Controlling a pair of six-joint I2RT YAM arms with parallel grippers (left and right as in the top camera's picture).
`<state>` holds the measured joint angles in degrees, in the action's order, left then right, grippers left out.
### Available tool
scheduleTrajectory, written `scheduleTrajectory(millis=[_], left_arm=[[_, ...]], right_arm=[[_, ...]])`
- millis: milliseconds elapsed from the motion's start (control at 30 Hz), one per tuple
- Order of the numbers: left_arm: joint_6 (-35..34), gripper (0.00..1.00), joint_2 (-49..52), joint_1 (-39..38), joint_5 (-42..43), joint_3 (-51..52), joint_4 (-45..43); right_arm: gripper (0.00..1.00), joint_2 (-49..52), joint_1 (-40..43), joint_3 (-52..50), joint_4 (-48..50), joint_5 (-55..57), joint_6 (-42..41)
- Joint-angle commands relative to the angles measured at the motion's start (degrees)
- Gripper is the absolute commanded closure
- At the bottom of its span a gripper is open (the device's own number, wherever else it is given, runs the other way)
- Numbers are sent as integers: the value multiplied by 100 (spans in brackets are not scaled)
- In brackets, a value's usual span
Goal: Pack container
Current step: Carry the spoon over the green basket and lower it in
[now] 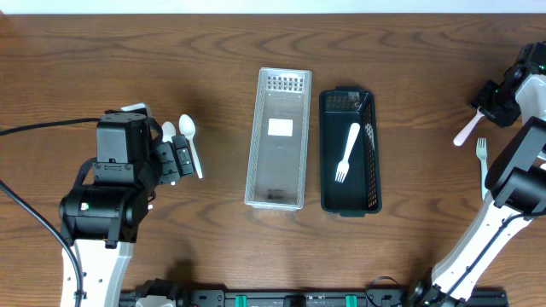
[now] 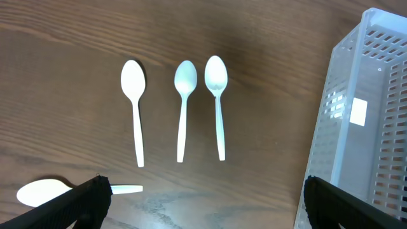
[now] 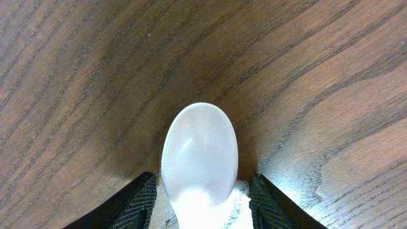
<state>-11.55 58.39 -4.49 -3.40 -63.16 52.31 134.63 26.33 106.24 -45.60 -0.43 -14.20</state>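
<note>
My left gripper [image 2: 206, 194] hangs spread over four spoons [image 2: 182, 79], left of the clear bin [image 1: 253, 145]. The black bin [image 1: 325, 153] holds a fork [image 1: 347, 153]. Far right, my right gripper [image 3: 201, 191] is closing around a spoon [image 3: 199, 143]. Next I'd carry it left, probably to the clear bin.

fork [image 1: 347, 152] lies in tray [image 1: 324, 170] right of basket [image 1: 277, 166].

The desk [image 1: 102, 51] is dark brown, wavy-grained. The translucent bin [image 1: 254, 145] is whitish, its walls slotted; the black bin [image 1: 323, 153] likewise slotted. Every spoon [image 3: 198, 152] and fork [image 1: 347, 152] is white.
</note>
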Motion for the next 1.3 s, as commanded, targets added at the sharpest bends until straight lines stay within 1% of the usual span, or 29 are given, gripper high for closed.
scheduleTrajectory(millis=[0,133,233,300,367,467,567,700,800,933,1067,1267], left_arm=[[98,2,-9,46,-66,-111,17],[98,2,-9,46,-66,-111,17],[98,2,-9,46,-66,-109,17],[98,2,-9,46,-66,-109,17],[98,2,-9,46,-66,-109,17],[98,2,-9,46,-66,-111,17],[98,2,-9,46,-66,-111,17],[98,2,-9,46,-66,-111,17],[98,2,-9,46,-66,-109,17],[98,2,-9,46,-66,-109,17],[98,2,-9,46,-66,-111,17],[98,2,-9,46,-68,-111,17]], right_arm=[[51,149,-48,-33,-22,-44,13],[56,149,-48,-33,39,-44,11],[61,149,-48,-33,79,-44,11],[62,149,-48,-33,90,-44,11],[66,149,-48,-33,105,-44,11],[69,149,-48,-33,111,-44,11],[76,149,-48,-33,109,-44,11],[80,149,-48,-33,109,-46,11],[90,146,-48,-33,101,-46,9],[99,109,-48,-31,-11,-44,-57],[99,-48,-68,-26,-142,24,-55],[99,-715,-264,-26,-411,175,-48]])
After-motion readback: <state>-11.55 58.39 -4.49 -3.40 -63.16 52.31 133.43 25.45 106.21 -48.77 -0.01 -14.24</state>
